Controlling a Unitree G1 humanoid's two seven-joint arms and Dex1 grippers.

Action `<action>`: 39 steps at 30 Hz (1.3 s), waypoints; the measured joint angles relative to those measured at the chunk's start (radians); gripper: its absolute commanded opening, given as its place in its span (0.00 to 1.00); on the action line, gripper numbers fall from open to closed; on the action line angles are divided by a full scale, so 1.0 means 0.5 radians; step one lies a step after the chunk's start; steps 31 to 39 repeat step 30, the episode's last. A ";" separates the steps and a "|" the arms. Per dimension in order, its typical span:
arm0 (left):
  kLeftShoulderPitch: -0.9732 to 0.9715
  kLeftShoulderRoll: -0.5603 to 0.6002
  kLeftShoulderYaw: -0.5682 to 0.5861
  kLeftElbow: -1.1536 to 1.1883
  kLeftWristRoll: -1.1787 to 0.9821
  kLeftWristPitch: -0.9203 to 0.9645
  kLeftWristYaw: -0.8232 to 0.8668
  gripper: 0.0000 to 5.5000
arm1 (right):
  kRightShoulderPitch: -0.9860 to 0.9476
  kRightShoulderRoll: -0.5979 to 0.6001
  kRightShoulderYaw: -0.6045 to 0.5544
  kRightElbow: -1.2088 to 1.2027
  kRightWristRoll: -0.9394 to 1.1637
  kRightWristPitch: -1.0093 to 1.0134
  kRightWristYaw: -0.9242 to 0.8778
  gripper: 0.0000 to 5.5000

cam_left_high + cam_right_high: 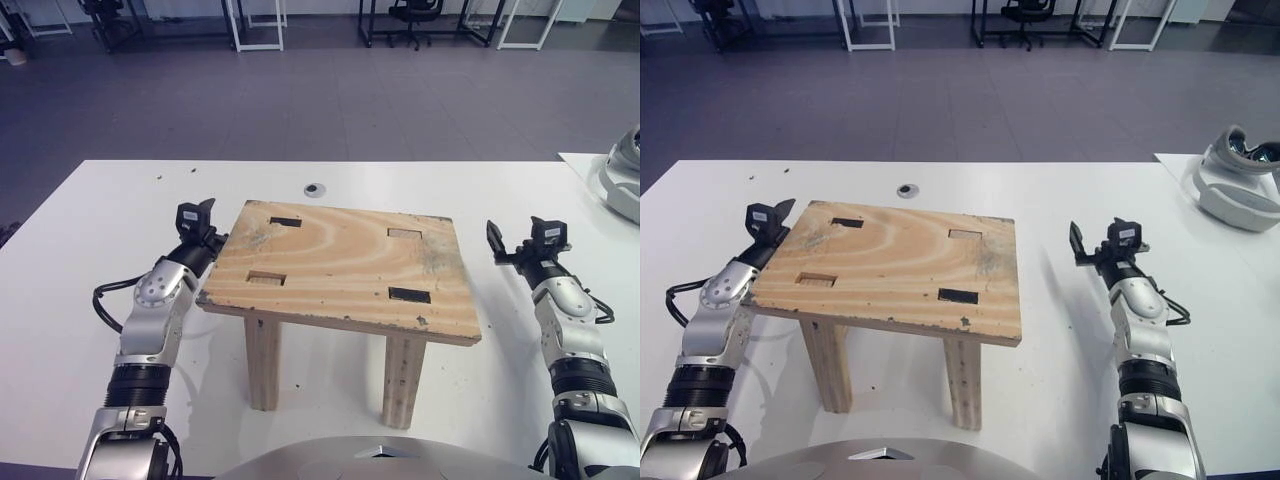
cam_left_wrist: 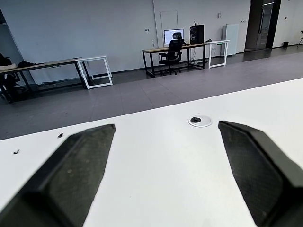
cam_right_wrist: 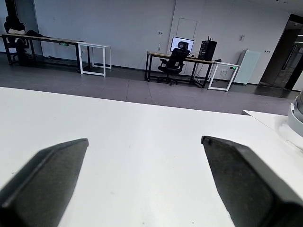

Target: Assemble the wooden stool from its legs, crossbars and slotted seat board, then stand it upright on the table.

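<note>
- Stool (image 1: 340,265) stands upright for you at the middle of the white worktop (image 1: 100,215), between the two arms, with its slotted seat board on top.
- Your left gripper (image 1: 197,212) hangs just beside the far-left corner of the seat board. Its fingers (image 2: 71,175) are spread wide apart with nothing between them. You cannot tell from these views whether it touches the wood.
- Looking across the seat board, you see four rectangular slots. The far-left slot (image 1: 285,221) and the near-right slot (image 1: 409,295) look dark. The near-left slot (image 1: 265,279) and the far-right slot (image 1: 404,232) look wood-coloured.
- Under the near edge of the board you see two legs resting on the worktop: the left leg (image 1: 263,360) and the right leg (image 1: 403,380).
- Beyond the stool, a small round grommet (image 1: 316,189) sits in the worktop.
- Your right gripper (image 1: 520,240) hovers over bare worktop, apart from the right edge of the seat board. Its fingers (image 3: 45,182) are parted wide and hold nothing.
- At the far right, a white headset (image 1: 1235,185) lies on the neighbouring white surface, well apart from the stool.
</note>
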 measured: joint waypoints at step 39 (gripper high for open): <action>0.045 -0.146 0.054 -0.118 0.080 0.046 0.044 0.73 | -0.137 -0.043 -0.017 0.163 -0.127 -0.006 0.090 0.81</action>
